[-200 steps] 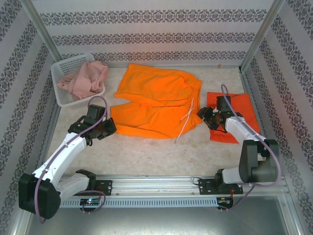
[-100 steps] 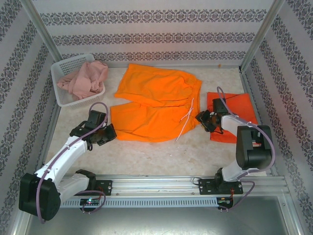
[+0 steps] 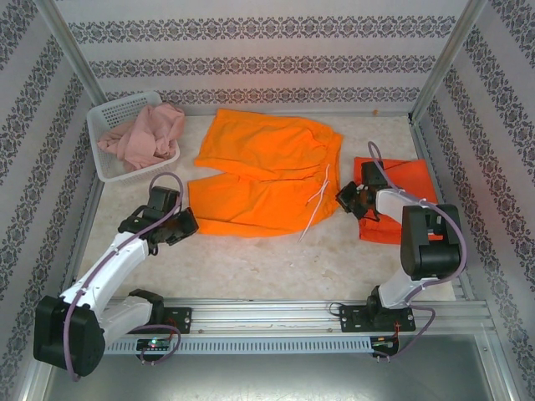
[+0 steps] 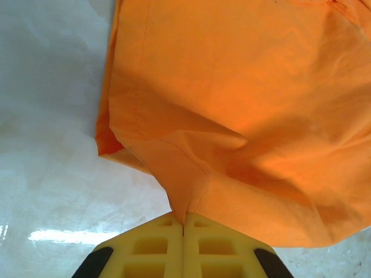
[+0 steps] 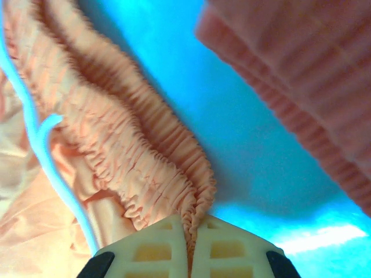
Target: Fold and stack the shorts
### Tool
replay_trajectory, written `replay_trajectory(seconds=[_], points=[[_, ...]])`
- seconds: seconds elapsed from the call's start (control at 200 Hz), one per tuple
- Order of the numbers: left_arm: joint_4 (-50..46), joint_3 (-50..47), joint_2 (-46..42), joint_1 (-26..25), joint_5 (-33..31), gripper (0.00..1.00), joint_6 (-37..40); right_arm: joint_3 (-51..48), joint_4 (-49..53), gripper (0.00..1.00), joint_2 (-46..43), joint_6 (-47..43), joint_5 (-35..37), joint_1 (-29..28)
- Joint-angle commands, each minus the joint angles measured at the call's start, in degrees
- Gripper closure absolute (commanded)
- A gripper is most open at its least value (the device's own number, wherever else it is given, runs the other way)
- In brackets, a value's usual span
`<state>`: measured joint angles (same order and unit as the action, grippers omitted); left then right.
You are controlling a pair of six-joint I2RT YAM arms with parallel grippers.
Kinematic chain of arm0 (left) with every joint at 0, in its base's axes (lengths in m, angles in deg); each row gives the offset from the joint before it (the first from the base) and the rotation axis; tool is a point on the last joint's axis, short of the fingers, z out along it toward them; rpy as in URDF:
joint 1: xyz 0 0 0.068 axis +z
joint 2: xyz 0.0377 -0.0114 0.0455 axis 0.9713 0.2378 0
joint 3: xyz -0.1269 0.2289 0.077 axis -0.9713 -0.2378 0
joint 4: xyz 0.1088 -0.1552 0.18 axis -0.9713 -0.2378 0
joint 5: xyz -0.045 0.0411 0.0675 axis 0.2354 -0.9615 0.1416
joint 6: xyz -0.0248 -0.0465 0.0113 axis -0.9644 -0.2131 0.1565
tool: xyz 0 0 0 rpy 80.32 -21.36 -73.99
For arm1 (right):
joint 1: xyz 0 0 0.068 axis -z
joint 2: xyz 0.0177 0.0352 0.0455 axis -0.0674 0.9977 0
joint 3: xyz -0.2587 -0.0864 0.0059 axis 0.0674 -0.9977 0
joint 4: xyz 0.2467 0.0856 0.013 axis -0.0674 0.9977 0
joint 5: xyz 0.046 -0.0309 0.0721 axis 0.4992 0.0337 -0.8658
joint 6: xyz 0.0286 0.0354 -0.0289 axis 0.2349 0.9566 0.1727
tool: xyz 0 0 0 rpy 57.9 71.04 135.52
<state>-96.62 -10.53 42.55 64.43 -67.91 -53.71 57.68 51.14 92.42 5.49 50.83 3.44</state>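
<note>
Top view, hard to make out: we cannot see the fingertips of the left gripper (image 3: 185, 224) or the right gripper (image 3: 343, 199); dark housings cover them.
Top view, shorts: the bright orange shorts (image 3: 267, 180) lie spread at centre. The red-orange shorts (image 3: 403, 188) lie folded at 3 o'clock, partly under the right arm. The pink shorts (image 3: 149, 134) are bunched in the white mesh basket (image 3: 102, 125) at 10 o'clock.
Top view, drawstring: a white drawstring (image 3: 316, 205) trails off the waistband toward 5 o'clock.
Top view, surface and room: a pale marbled table (image 3: 276, 267), with patterned wallpaper on three sides.
Left wrist, pincer: the yellow fingers (image 4: 151, 246) are pressed together on a pinched fold of the bright orange hem; the cloth runs out of frame toward 1 o'clock.
Right wrist, pincer: the pale fingers (image 5: 151, 252) are clamped on the gathered elastic waistband.
Right wrist, colour: here the table reads blue, and the folded shorts at 2 o'clock look pinkish and blurred.
</note>
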Motion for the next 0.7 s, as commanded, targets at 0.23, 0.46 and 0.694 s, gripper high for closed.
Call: replay_trajectory(seconds=[0.23, 0.46, 0.694], points=[[-5.10, 14.86, -1.15, 7.24, 0.86, 1.00, 6.95, 11.02, 7.76, 1.00, -7.78, -4.85, -5.02, 0.37], [-10.88, 22.45, -2.69, 9.53, 1.51, 1.00, 10.06, 16.24, 15.43, 1.00, -13.37, -8.01, -5.51, 0.34], [-14.49, 21.96, -7.81, 9.59, 1.02, 1.00, 9.22, 13.16, 18.26, 1.00, -18.82, -8.21, -5.97, 0.25]])
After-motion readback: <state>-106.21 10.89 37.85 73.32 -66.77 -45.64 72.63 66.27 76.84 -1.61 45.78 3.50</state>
